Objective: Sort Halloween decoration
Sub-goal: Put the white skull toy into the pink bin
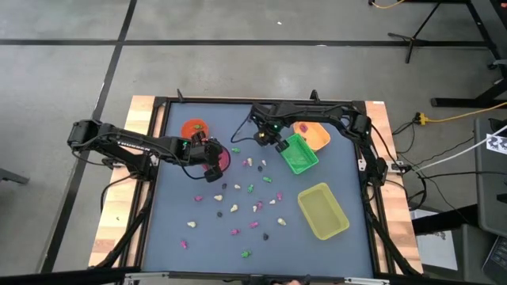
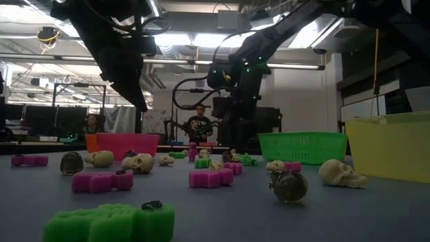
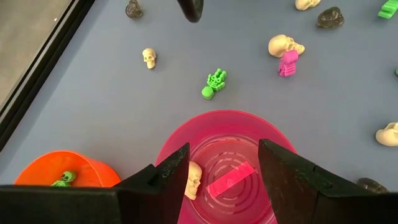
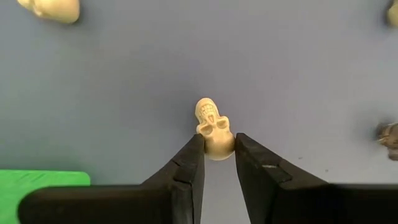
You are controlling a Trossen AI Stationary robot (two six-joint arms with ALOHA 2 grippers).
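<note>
The right hand (image 4: 217,155) pinches a cream skull (image 4: 212,127) above the blue desk (image 4: 124,93), beside the green tray (image 1: 300,153). The left hand (image 3: 224,165) hangs open-fingered, holding nothing, over the pink cup (image 3: 214,124).

Two dark jointed metal arms | black cables along links | green indicator lights near wrists | matte black wedge-shaped fingers (image 4: 186,180)

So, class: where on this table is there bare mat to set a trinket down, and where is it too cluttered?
Bare mat: between the yellow tray and the table's front edge, and along the left rail below the pink cup. Crowded: the middle, where the scattered trinkets lie, and the far strip holding the orange cup, green tray and both grippers.
</note>
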